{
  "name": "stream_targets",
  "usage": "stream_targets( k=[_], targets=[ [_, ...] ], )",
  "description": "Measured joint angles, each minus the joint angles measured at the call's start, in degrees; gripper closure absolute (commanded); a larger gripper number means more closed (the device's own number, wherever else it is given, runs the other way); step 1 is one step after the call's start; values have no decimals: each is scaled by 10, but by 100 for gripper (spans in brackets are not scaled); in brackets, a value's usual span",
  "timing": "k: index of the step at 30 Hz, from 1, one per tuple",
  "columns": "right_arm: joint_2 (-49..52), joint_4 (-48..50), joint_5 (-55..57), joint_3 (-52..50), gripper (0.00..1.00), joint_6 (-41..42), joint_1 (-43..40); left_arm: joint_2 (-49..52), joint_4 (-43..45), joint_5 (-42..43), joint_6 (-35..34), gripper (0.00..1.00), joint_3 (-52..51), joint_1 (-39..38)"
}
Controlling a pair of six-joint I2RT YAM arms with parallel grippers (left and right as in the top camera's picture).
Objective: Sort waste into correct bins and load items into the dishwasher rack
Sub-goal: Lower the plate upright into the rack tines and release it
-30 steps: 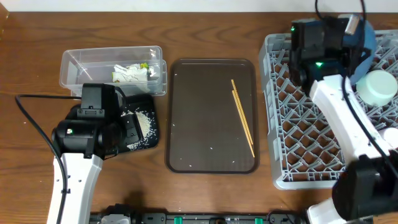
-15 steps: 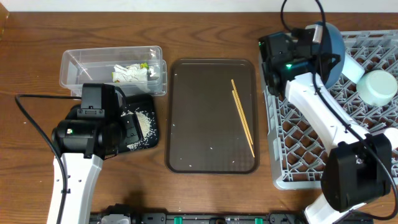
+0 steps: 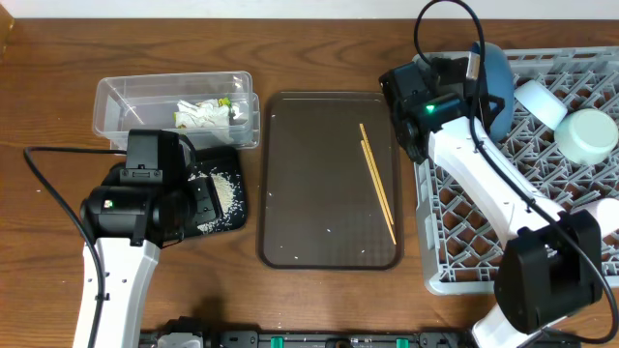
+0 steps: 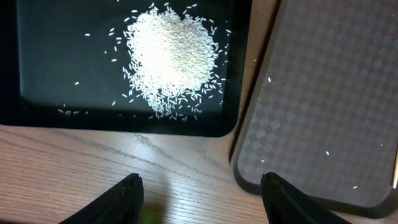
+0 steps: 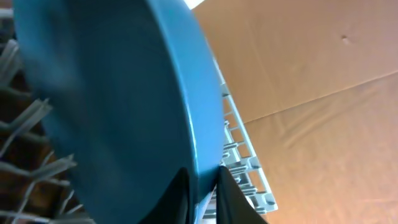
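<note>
Well, the right tool [image 5: 202,183] is clamped on the rim of the dark-blue dish [image 5: 112,93], upright at eleven o'clock of the rack [image 3: 455,232]. Seat it between pegs before releasing, I'd say. Meanwhile the left tool [image 4: 202,199] hangs apart.

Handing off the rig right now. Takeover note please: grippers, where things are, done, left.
Left gripper: open, empty, beside the shallow glossy black tray holding the white rice scraps.
Right gripper: shut on the rim of the large dark-blue round dish, held on edge at the light-grey pegged rack's far corner.
Done: crumpled white tissue and yellow wrapper in the clear plastic tub; white cup and mint-green bowl in the rack.
Left: release the dish, load the wooden chopsticks from the brown tray.
</note>
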Motion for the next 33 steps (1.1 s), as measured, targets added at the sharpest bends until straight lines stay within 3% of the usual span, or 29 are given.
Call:
stream_targets(
  k=[11, 21, 33],
  targets=[
    [-35, -9, -171, -7, 55, 17, 1, 0, 0, 0, 0, 36, 0, 0],
    [-171, -2, -305, -8, 54, 17, -3, 0, 0, 0, 0, 36, 0, 0],
    [-172, -30, -338, -8, 57, 17, -11, 0, -5, 0, 0, 36, 0, 0]
  ],
)
